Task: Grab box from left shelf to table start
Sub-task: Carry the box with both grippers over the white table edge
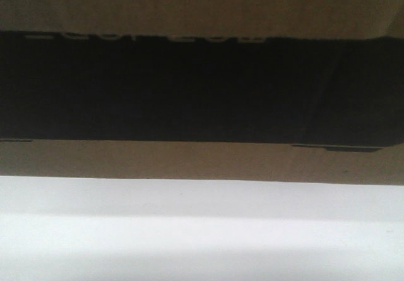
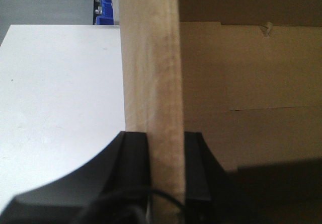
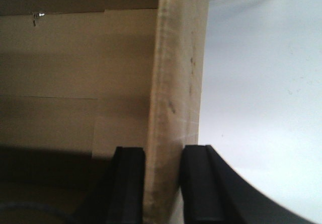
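Filling the front view: cardboard box (image 1: 202,161), cut off both sides, black band across its face; clipped print along its top edge, unreadable; white table (image 1: 202,230) below.
Left wrist: left gripper (image 2: 166,151) pinching the box wall, table leftward.
Right wrist: right gripper (image 3: 162,158) clamping another wall, table rightward.

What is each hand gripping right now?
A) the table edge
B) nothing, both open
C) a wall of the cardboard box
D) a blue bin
C: in the left wrist view the left hand has a black finger on each side of an upright wall of the box, and the right wrist view shows the right hand clamped on a wall the same way.
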Available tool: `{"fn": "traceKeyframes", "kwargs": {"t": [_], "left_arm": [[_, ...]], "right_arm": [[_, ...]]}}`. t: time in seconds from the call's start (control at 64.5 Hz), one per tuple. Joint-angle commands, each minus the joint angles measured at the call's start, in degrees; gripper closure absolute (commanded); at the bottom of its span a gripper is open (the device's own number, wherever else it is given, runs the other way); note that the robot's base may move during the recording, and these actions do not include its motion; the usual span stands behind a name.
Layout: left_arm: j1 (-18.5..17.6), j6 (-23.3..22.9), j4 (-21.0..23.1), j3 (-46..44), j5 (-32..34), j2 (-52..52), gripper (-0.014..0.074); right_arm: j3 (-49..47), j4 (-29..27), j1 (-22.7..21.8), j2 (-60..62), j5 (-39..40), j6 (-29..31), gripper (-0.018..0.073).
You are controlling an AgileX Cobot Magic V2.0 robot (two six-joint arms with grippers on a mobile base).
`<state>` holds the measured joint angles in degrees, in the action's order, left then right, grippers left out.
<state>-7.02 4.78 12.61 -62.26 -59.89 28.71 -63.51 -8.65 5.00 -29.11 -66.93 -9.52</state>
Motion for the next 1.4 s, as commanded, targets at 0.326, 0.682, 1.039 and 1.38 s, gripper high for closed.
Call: {"fn": "traceKeyframes", "kwargs": {"t": [0.326, 0.682, 1.039, 1.38], "left_arm": [[-0.10, 0.19, 5.44, -2.38, 10.69, -0.16, 0.0701], [-0.10, 0.19, 5.64, -2.38, 10.69, -0.16, 0.0701], [-0.10, 0.19, 5.68, -2.38, 10.69, -0.16, 0.0701], [-0.10, 0.19, 5.68, -2.38, 11.04, -0.08, 0.0701]], "right_arm": [[-1.53, 6.85, -0.70, -0.74, 6.50, 0.22, 0.0502], [-1.53, 6.85, -0.70, -0.74, 6.50, 0.22, 0.0502], [-1.53, 6.85, -0.70, -0.74, 6.50, 0.22, 0.0502], [-1.53, 8.19, -0.70, -0.74, 13.76, 0.22, 0.0502]]}}
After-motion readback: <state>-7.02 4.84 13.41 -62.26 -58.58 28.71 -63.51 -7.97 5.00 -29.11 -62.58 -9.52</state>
